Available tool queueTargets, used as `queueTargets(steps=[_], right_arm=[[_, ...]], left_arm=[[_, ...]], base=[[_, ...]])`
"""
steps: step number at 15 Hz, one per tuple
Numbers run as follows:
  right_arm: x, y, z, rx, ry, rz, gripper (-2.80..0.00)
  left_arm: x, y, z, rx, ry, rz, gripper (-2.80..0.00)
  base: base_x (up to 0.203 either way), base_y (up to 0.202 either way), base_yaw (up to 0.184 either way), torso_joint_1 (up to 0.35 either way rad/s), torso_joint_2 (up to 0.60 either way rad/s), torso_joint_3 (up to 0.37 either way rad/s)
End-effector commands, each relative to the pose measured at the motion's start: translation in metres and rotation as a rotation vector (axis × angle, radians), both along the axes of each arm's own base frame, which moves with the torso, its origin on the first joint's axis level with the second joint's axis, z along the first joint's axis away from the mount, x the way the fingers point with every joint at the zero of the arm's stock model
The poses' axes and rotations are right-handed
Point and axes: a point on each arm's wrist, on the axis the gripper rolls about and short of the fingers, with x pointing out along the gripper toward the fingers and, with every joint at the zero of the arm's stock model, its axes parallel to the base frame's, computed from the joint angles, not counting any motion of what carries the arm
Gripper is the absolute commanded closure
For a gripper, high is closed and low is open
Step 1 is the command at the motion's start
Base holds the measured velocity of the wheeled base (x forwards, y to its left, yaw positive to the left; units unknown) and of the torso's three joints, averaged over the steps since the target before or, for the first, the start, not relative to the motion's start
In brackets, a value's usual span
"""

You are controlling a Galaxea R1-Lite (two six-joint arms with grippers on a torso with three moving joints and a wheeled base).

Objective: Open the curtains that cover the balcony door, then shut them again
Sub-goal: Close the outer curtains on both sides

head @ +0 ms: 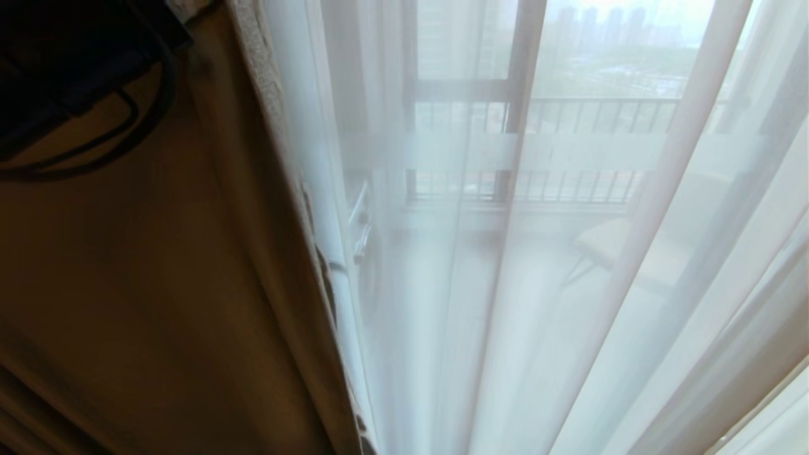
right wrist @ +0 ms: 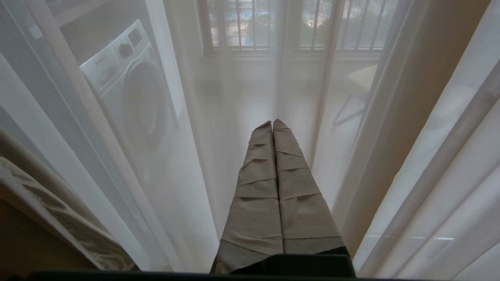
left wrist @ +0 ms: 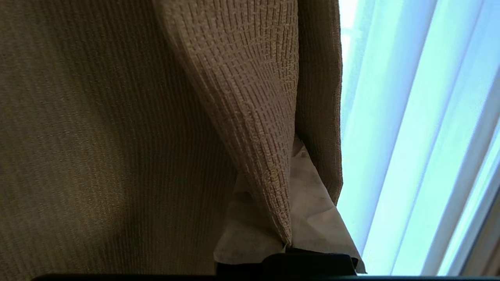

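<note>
left gripper (left wrist: 287, 249): clamped on hemmed edge of beige drape (left wrist: 242, 97), fabric folding up from its taped fingers (left wrist: 250, 238) | right gripper (right wrist: 272, 127): taped fingers pressed together, holding nothing, pointing at white sheer (right wrist: 187, 117) | curtains: beige panel bunched at left of head view, sheer hanging over balcony door (head: 521, 95) | washing machine (right wrist: 125, 86) behind sheer

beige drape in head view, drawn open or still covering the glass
Drawn open: the beige drape is bunched at the left; only the sheer curtain covers the balcony door.
</note>
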Motion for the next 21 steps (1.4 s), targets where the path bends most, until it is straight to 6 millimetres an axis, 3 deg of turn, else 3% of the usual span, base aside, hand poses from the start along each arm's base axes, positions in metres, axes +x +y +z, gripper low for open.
queueTargets(steps=[1, 7, 14, 17, 21], right_arm=[[0.0, 0.0, 0.0, 0.0, 0.0, 0.0, 0.0], [0.0, 0.0, 0.0, 0.0, 0.0, 0.0, 0.0], [0.0, 0.0, 0.0, 0.0, 0.0, 0.0, 0.0], [0.0, 0.0, 0.0, 0.0, 0.0, 0.0, 0.0], [0.0, 0.0, 0.0, 0.0, 0.0, 0.0, 0.0]], left_arm=[[0.003, -0.008, -0.004, 0.004, 0.014, -0.027, 0.0], [0.005, -0.013, -0.007, 0.022, 0.017, -0.036, 0.0], [0.004, -0.008, -0.005, -0.006, 0.019, 0.07, 0.0], [0.0, 0.001, 0.0, -0.031, 0.001, 0.193, 0.0], [-0.003, 0.031, 0.008, -0.026, -0.042, 0.36, 0.0]], base=[[0.0, 0.0, 0.0, 0.0, 0.0, 0.0], [0.0, 0.0, 0.0, 0.0, 0.0, 0.0], [0.0, 0.0, 0.0, 0.0, 0.0, 0.0], [0.0, 0.0, 0.0, 0.0, 0.0, 0.0], [0.0, 0.0, 0.0, 0.0, 0.0, 0.0]])
